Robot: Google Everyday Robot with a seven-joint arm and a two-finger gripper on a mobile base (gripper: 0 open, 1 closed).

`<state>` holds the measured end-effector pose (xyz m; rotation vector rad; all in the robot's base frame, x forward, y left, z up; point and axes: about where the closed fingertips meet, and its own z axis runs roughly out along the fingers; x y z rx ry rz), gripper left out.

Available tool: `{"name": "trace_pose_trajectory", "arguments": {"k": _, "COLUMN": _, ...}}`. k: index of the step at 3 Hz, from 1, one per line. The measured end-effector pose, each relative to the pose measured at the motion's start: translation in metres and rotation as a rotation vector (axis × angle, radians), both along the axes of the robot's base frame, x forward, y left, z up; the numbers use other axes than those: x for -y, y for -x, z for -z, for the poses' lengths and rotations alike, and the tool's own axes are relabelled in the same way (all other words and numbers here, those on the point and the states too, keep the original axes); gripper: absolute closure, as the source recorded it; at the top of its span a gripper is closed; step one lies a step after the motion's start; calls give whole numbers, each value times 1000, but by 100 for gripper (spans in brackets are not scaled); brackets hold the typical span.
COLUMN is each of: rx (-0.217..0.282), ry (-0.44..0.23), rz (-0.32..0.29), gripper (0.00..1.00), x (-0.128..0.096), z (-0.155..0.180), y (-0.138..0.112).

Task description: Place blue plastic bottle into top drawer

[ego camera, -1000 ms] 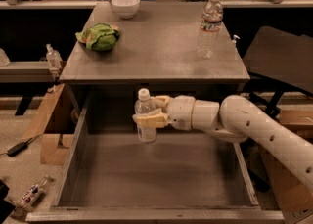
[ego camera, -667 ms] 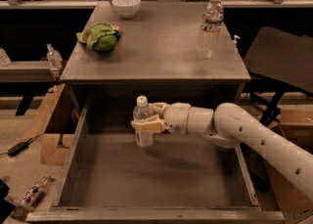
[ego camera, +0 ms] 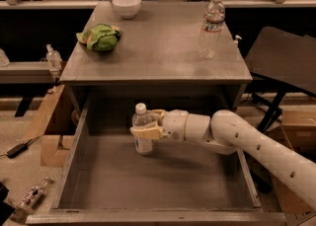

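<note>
The top drawer point(ego camera: 74, 163) stands pulled out in front of the grey cabinet, its left wall and flat bottom bare. Toward its rear, left of centre, is the blue plastic bottle point(ego camera: 143, 145). It is upright, long axis vertical, white cap on top, clear smooth sides and a pale label round the lower body. The hand point(ego camera: 144, 131) comes in level from the right and is opening around the bottle at mid-height, one tan finger point(ego camera: 148, 132) crossing its near side. The bottle therefore sits at the hand's left end, with the white arm point(ego camera: 247, 141) trailing off to the right over the drawer's right wall. The bottle's base looks to be at the drawer bottom or just above it; which one cannot be told. Judging by this, the coming move turns on freeing the bottle without tipping it. Up on the cabinet's surface, well apart, the ribbed bottle point(ego camera: 211, 18) stands untouched.
</note>
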<state>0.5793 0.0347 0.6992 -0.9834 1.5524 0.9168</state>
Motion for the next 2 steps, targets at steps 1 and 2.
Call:
{"name": "trace_pose_trajectory", "arguments": {"k": 1, "rx": 0, "ry": -1, "rz": -5, "gripper": 53, "x": -3, "z": 0, "y": 1}}
{"name": "trace_pose_trajectory", "arguments": {"k": 2, "rx": 0, "ry": -1, "rz": -8, "gripper": 29, "x": -5, "z": 0, "y": 1}}
